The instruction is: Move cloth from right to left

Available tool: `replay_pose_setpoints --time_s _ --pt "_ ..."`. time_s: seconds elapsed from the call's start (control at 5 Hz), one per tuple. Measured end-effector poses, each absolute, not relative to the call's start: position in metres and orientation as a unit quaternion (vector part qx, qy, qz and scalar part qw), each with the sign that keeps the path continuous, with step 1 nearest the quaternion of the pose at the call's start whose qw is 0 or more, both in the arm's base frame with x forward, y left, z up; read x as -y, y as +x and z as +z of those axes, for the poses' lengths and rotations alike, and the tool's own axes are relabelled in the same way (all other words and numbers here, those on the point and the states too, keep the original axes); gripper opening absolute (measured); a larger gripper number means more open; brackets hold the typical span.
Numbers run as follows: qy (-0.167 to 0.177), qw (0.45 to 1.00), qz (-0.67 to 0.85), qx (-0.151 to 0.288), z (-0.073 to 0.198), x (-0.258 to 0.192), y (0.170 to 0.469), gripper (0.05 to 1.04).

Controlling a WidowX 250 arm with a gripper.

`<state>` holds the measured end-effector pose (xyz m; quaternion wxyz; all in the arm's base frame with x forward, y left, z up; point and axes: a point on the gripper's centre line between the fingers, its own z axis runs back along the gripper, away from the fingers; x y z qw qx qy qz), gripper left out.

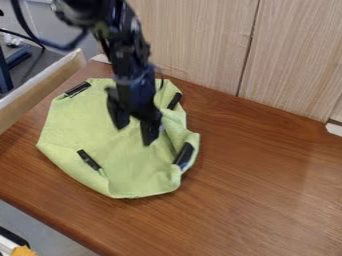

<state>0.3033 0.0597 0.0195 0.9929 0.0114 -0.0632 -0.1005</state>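
Note:
My gripper [136,127] hangs over the middle of the green cloth [100,135], its two fingertips apart and pointing down. Between them I see flat cloth surface, and whether the tips touch it I cannot tell. Spread out with bent edges, the cloth lies on the left part of the brown table. Several black strips sit around its border, and its right side is folded and raised. The arm and gripper hide part of its upper middle.
The brown wooden table [267,185] extends to the right of the cloth. A light wood panel wall [200,40] stands behind it. Along the left runs a raised wooden edge [40,90]. At the lower left, the table's front edge drops off.

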Motion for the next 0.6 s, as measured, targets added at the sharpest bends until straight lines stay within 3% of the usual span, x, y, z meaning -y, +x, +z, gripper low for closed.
replay_pose_setpoints --time_s 0.4,0.6 --pt "0.011 0.992 -0.088 0.086 0.073 -0.055 0.296 0.999" --pt "0.013 0.992 -0.090 0.086 0.074 -0.056 0.296 0.999"
